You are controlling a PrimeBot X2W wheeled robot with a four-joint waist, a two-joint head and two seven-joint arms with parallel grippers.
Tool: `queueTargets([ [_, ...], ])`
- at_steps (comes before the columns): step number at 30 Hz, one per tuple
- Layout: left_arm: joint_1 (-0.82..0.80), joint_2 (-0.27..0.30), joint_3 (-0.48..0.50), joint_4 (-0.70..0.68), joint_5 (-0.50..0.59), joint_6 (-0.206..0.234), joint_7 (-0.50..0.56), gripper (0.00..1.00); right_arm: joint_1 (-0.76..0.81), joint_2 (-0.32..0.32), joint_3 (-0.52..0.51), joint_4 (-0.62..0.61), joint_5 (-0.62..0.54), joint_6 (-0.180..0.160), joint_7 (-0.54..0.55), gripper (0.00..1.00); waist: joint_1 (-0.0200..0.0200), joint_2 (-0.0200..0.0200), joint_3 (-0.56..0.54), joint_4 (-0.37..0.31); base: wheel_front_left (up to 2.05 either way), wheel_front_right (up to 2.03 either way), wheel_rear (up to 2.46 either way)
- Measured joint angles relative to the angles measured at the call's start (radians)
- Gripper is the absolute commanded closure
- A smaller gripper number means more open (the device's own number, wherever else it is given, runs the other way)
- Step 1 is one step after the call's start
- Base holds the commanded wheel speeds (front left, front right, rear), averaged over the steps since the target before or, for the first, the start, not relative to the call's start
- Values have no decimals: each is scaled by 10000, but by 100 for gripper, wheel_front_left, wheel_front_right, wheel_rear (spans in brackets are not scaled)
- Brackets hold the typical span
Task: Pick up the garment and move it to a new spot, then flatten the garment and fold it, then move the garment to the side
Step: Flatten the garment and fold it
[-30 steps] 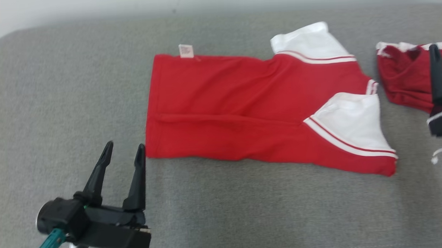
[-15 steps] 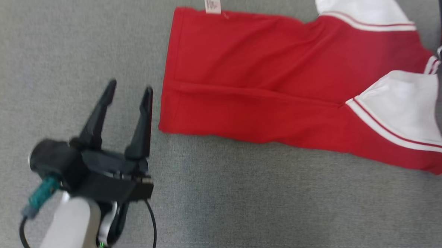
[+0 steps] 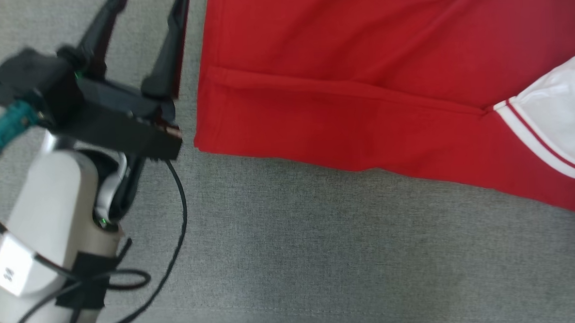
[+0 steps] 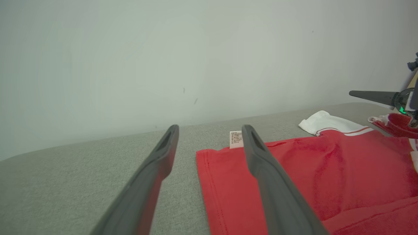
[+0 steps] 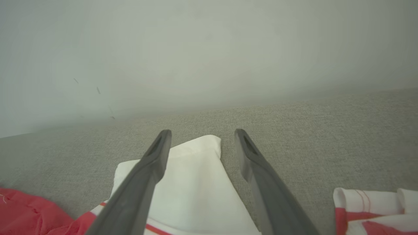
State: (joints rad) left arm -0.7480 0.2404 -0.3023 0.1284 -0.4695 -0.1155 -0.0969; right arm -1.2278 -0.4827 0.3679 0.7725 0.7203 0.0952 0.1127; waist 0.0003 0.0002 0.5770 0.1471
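The red garment (image 3: 342,81) lies flat on the grey upholstered surface (image 3: 291,239). The left gripper (image 4: 209,129) hangs at its hem edge, fingers spread and empty. The right gripper (image 5: 203,131), fingers also apart, hovers over its white sleeve (image 5: 196,182).

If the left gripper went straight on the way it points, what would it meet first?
The left gripper would likely meet the pale wall, beyond the grey cushion; depth is unclear.
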Motion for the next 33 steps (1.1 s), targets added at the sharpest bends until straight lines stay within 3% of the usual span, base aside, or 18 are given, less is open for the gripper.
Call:
queueTargets([
  [8, -1295, 198, -280, 600, -385, -90, 522, 0, -1124, 58, 69, 784, -6, -73, 683, 0, 0, 0, 808, 114, 0, 0, 0],
  [14, -2019, 403, -305, 968, -828, -92, 773, 0, -1811, 453, 84, 1216, 19, -82, 970, 0, -1, 0, 1264, 155, 0, 0, 0],
  [26, -2953, 717, -1072, 1572, -1549, -155, 1055, 0, -2828, 629, 102, 2096, 25, -84, 1256, 0, -3, -1, 1645, 142, 0, 0, 0],
  [27, -2963, 731, -1160, 1639, -1569, -155, 1053, 0, -2854, 658, 123, 2186, 25, -81, 1302, 7, -3, -1, 1634, 139, 0, 0, 0],
  [30, -3022, 807, -1409, 1862, -1753, -155, 1053, 0, -2969, 802, 188, 2437, 58, 21, 1425, 71, -3, -1, 1549, 114, 0, 0, 0],
  [31, -3080, 848, -1415, 1919, -1921, -155, 1051, 0, -2970, 897, 199, 2483, 115, 29, 1432, 88, -3, -1, 1529, 99, 0, 0, 0],
  [32, -3138, 899, -1409, 1946, -2096, -155, 1051, 0, -2970, 986, 215, 2525, 196, 58, 1471, 100, -3, -1, 1510, 81, 0, 0, 0],
  [33, -3181, 953, -1413, 2011, -2188, -155, 1051, 0, -2970, 1057, 228, 2568, 244, 104, 1473, 100, -3, -1, 1490, 61, 0, 0, 0],
])
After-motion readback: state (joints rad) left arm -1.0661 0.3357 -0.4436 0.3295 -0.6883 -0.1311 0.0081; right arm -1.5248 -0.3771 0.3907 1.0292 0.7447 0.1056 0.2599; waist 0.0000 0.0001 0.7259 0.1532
